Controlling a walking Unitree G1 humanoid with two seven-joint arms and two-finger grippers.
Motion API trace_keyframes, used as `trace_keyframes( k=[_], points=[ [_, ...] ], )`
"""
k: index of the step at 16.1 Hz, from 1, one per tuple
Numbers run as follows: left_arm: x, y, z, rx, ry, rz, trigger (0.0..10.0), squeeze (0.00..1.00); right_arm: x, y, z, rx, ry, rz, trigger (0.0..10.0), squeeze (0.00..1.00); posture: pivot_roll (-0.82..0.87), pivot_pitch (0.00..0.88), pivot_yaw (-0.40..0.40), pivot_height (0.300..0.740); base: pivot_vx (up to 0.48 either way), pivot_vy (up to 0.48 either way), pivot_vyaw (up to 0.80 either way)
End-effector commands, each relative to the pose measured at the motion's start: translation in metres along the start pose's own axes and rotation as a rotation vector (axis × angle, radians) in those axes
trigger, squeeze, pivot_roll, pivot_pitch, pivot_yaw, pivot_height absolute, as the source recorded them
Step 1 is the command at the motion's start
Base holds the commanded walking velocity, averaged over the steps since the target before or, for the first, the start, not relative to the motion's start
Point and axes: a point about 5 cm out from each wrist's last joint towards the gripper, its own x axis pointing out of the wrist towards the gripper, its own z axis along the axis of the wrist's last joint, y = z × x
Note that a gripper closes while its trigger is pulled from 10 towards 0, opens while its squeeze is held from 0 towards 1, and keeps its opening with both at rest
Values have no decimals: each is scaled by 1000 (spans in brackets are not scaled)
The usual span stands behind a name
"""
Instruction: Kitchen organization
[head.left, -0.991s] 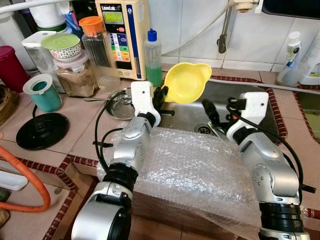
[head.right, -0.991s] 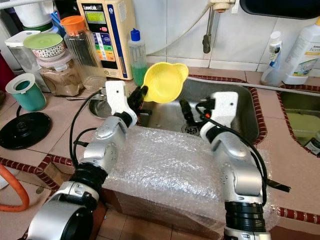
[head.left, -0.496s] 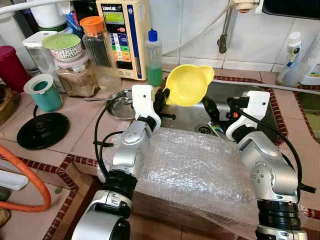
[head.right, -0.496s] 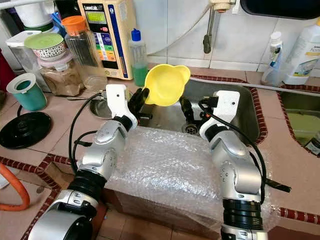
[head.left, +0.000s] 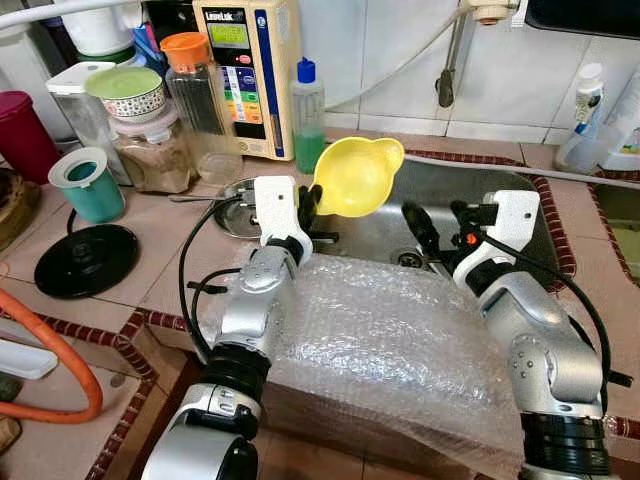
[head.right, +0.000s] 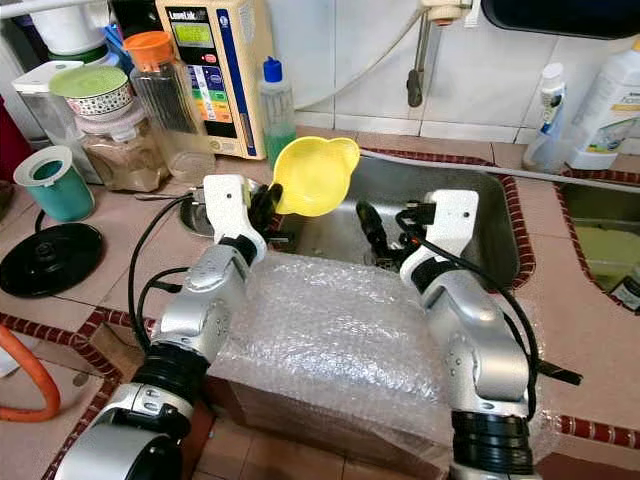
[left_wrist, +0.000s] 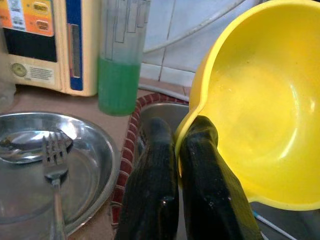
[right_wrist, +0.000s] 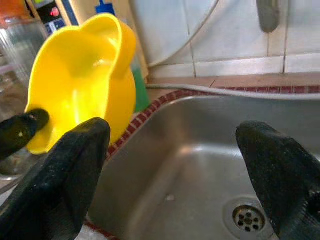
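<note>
Tiled counter (head.left: 150, 260) runs along the kitchen wall, with a steel sink (head.left: 520, 205) set into it and a sheet of bubble wrap (head.left: 400, 350) draped over its front edge. Behind the counter stand a beige water purifier (head.left: 245, 70), jars, and a bottle of green soap (head.left: 307, 115). A steel plate (left_wrist: 95, 165) holding a fork (left_wrist: 55, 165) sits just beside the sink's left rim.

Left gripper (head.left: 308, 205) is clamped on the rim of a yellow bowl (head.left: 358, 175), holding it tilted in the air over the sink's left edge. Compared with a moment ago, the bowl sits further left and slightly lower, nearer the soap bottle. Right gripper (head.left: 432, 235) hovers over the sink with its fingers (right_wrist: 65, 165) spread wide apart, holding nothing, much where it was.
</note>
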Motion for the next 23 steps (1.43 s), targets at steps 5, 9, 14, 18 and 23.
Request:
trace_keyframes(
  k=[5,9,14,18,23],
  points=[
    [-3,-23,-6,7,28,-106,3961,0,9,12,2,29,-41,9,10000,0,-94,0,95,740,0,0,0],
    [-5,-27,-5,5,17,-135,3608,0,15,15,-1,22,-24,2,10000,0,-89,0,94,740,0,0,0],
    [-6,-33,-3,-4,1,-171,1686,0,28,5,-4,59,-24,-89,0,0,-86,0,92,740,0,0,0],
    [-8,-34,-2,-9,0,-177,1176,0,44,14,2,80,-48,-91,0,0,-80,0,90,740,0,0,0],
    [-9,-33,-3,-8,-2,-167,1137,0,45,13,-4,79,-16,-106,0,0,-76,0,85,740,0,0,0]
  ],
)
